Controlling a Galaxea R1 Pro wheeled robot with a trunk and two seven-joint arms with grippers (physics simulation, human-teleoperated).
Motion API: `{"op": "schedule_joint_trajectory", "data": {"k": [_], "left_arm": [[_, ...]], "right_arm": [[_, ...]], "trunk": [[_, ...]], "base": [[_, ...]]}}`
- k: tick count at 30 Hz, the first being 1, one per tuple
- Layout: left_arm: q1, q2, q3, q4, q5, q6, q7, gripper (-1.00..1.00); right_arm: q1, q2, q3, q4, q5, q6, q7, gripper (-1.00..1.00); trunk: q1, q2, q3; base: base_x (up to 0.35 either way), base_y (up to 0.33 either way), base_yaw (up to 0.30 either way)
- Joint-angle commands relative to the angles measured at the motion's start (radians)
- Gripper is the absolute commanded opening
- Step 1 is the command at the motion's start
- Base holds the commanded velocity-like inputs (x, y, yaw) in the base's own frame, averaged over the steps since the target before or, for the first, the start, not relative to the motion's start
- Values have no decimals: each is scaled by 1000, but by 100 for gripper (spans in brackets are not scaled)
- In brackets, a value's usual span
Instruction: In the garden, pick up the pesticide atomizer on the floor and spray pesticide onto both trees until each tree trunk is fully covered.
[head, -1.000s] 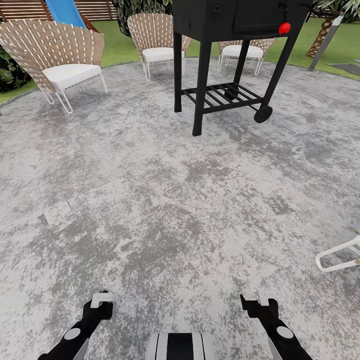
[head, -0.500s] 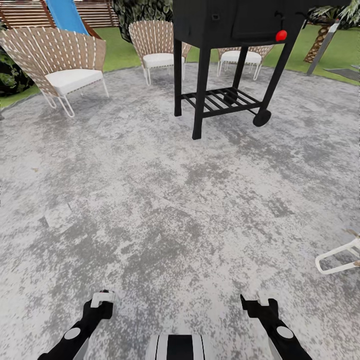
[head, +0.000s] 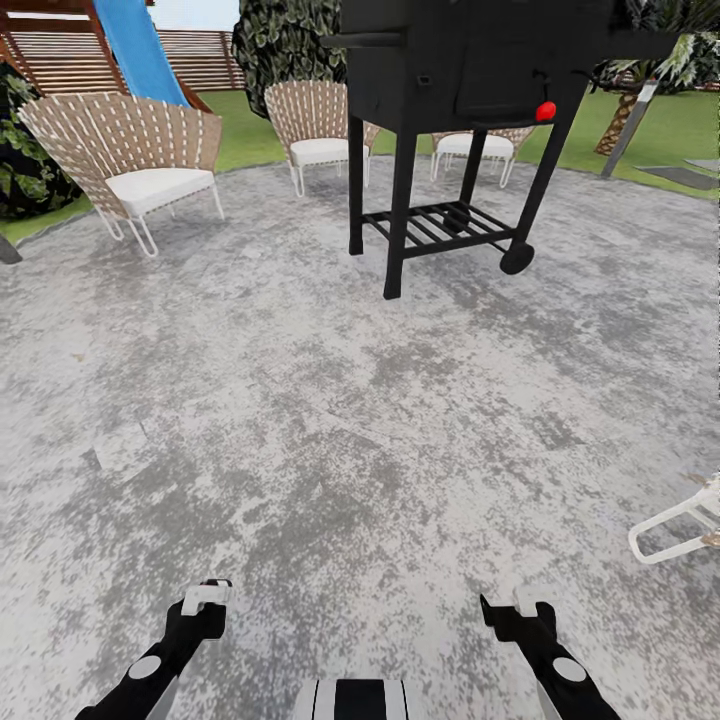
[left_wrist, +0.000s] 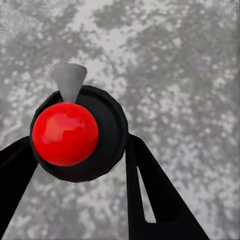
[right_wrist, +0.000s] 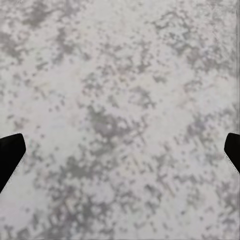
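No lettering, label, brand, number or sign can be read anywhere: the black grill (head: 455, 60) carries a plain red knob (head: 545, 111) (unmarked, as far as the render lets one tell), and the woven chairs (head: 130, 150) and grey floor (head: 330, 420) are blank.

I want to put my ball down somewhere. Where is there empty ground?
The grey floor is bare between the robot's arms and the black grill. It gets crowded at the back, where the woven chairs ring the grill, and a white chair frame pokes in at the right edge.
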Motion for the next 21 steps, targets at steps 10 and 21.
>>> {"op": "schedule_joint_trajectory", "data": {"k": [10, 21], "left_arm": [[0, -2, 7, 2, -2, -3, -7, -100], [0, -2, 7, -5, 0, -1, -7, -100]], "right_arm": [[0, 0, 0, 0, 0, -3, -1, 100], [0, 0, 0, 0, 0, -3, 2, 100]], "trunk": [[-5, 2, 38], [-10, 5, 81]], "base": [[0, 0, 0], [0, 0, 0]]}}
